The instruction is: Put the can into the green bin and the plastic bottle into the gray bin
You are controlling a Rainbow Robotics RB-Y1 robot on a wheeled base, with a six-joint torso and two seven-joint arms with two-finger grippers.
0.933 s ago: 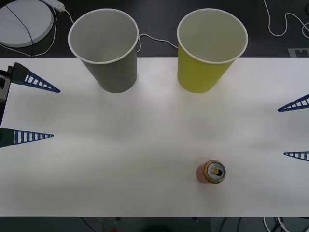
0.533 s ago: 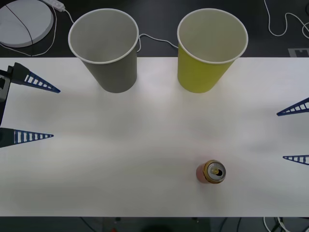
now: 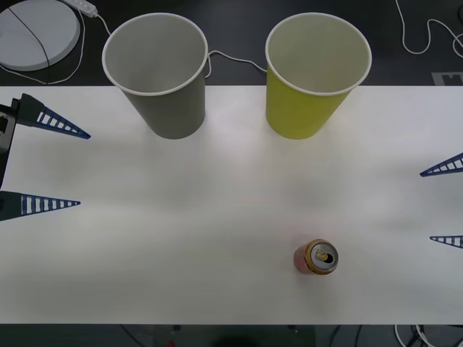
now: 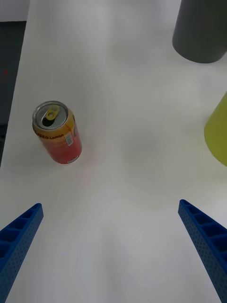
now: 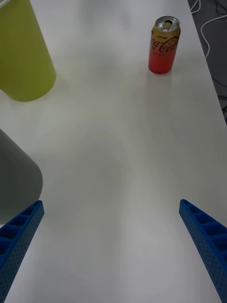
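The red-orange can (image 3: 316, 258) stands upright on the white table (image 3: 217, 217) near its front edge, right of centre; it also appears as the can (image 4: 56, 132) and the can (image 5: 163, 45). At the table's back stand the gray bin (image 3: 157, 72) on the left and the yellow-green bin (image 3: 315, 74) on the right. My right gripper (image 3: 443, 204) is open at the right edge, well to the right of the can. My left gripper (image 3: 69, 168) is open at the left edge, in front of the gray bin (image 5: 16, 182). The plastic bottle is out of view.
Behind the table lie a round white disc (image 3: 35, 32) and white cables (image 3: 427, 36) on a dark floor. Wide bare tabletop lies between the two grippers and around the can.
My right gripper has drawn back slightly toward the right edge. The can, the bins and the left gripper have not moved.
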